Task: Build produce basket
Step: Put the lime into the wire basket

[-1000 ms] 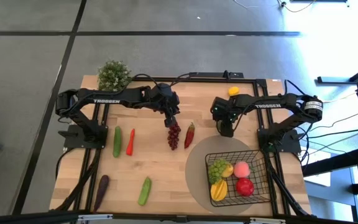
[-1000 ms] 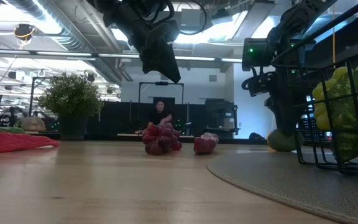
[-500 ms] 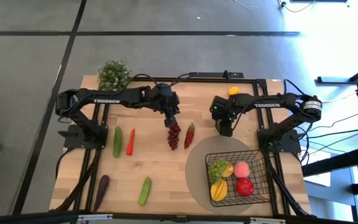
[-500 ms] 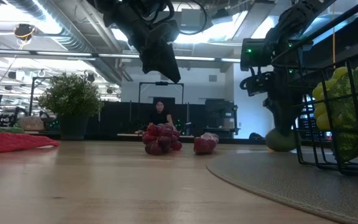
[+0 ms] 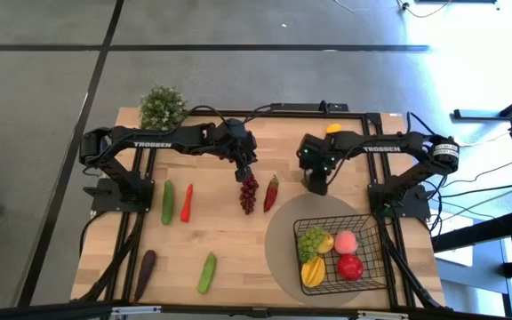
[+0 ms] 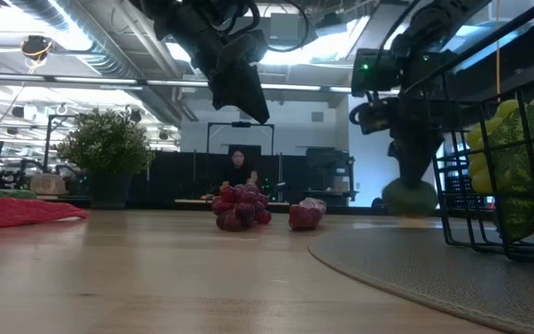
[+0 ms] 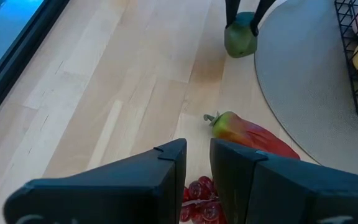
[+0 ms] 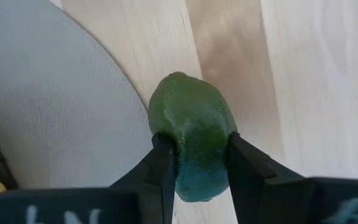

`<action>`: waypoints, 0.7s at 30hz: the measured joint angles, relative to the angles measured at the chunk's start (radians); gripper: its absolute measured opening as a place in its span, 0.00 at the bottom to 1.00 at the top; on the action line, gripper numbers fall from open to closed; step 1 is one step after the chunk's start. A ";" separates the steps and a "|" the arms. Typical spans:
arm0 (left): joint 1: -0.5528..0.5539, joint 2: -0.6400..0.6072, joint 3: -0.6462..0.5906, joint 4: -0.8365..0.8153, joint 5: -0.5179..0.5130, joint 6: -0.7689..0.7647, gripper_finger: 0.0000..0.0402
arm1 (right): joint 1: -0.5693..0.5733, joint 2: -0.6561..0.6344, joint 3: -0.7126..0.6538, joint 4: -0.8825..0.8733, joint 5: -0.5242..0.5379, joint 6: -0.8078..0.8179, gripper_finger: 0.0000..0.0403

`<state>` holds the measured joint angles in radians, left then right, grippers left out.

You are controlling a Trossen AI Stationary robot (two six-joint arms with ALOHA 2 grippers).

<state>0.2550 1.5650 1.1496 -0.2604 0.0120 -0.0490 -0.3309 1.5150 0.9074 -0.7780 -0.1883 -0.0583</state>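
Far left of the table: potted plant (image 5: 162, 107) at the back corner, then a cucumber (image 5: 167, 202) and a red chili (image 5: 187, 202) lying side by side, long axes running front to back. Nearer the front edge, an eggplant (image 5: 146, 264) and a second cucumber (image 5: 207, 272), both slightly slanted.

Centre: your left gripper (image 5: 244, 172) hangs just above the dark red grapes (image 5: 249, 193). In its wrist view the fingers stand nearly together with only a narrow gap and nothing between them; the bunch lies on the wood, long axis front to back. Just beside it lies a red-green pepper (image 7: 250, 135), stem end toward the back of the table.

Right of centre: your right gripper (image 8: 194, 163) is clamped on the avocado (image 8: 191, 137), one finger on each flank. In the low view the fruit appears just clear of the table, near the edge of the round grey mat (image 5: 283, 233). Its long axis runs out along the fingers, narrow end pointing away from the wrist.

Right front: the basket (image 5: 369, 227) sits on the mat, holding green grapes, a peach, an apple and yellow pieces.

Step in hand, as I judge it: carrying the avocado to the basket. Next you'd need to swing it forward over the rim, find a gap among the fruit, and let go low.
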 joint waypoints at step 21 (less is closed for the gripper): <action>-0.018 -0.179 0.002 -0.125 0.008 0.034 0.15 | 0.085 -0.006 0.391 -0.318 0.011 0.189 0.23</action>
<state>0.2367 1.3864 1.1511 -0.3853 0.0199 -0.0154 -0.2458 1.5093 1.2986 -1.0961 -0.1769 0.1307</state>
